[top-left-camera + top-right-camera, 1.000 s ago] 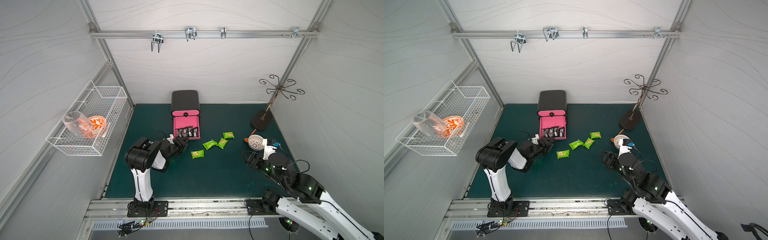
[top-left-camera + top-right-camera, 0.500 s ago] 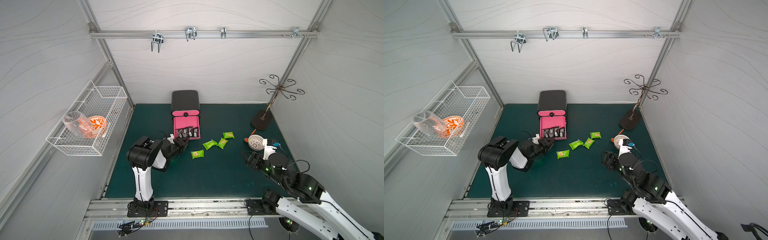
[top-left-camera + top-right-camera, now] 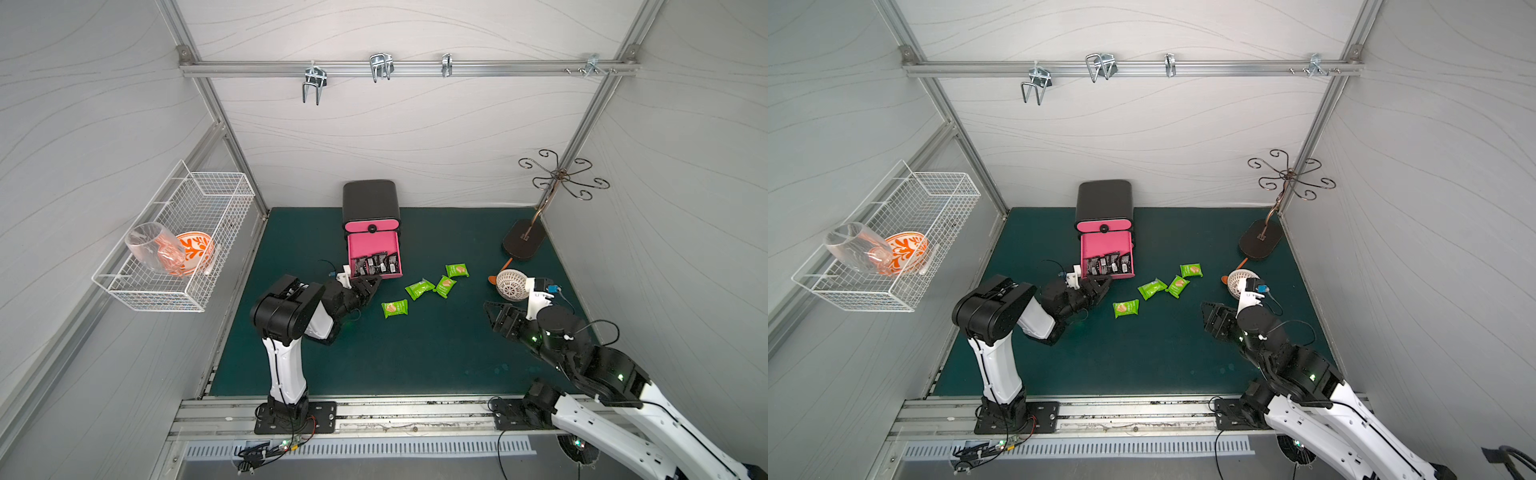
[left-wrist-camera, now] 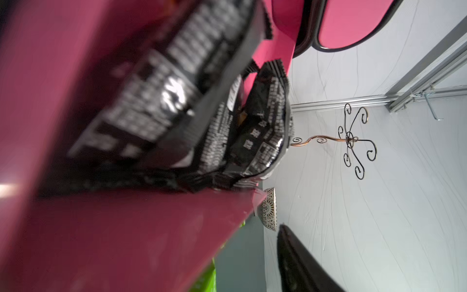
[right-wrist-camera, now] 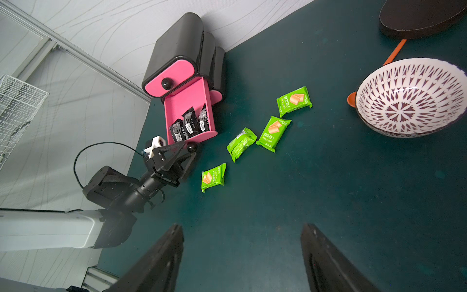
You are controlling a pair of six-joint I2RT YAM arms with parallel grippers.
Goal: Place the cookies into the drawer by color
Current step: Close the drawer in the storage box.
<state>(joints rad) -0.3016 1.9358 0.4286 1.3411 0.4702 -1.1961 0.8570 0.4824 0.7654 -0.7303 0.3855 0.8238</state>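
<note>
My left gripper (image 3: 372,285) is at the front edge of the drawer (image 3: 371,199), whose middle tray is pulled out with black cookies (image 3: 376,264) inside. Four green cookies (image 3: 419,288) lie near its front-right. My right gripper (image 3: 497,309), jaws apart, is farther right.

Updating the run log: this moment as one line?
left gripper: at knob of open drawer | right gripper: jaws open, empty | black cookies: in drawer | green cookies: four on mat

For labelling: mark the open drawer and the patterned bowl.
open drawer (image 5: 187,103): right wrist view, bare pink floor.
patterned bowl (image 5: 403,111): right wrist view, inside centre.
</note>
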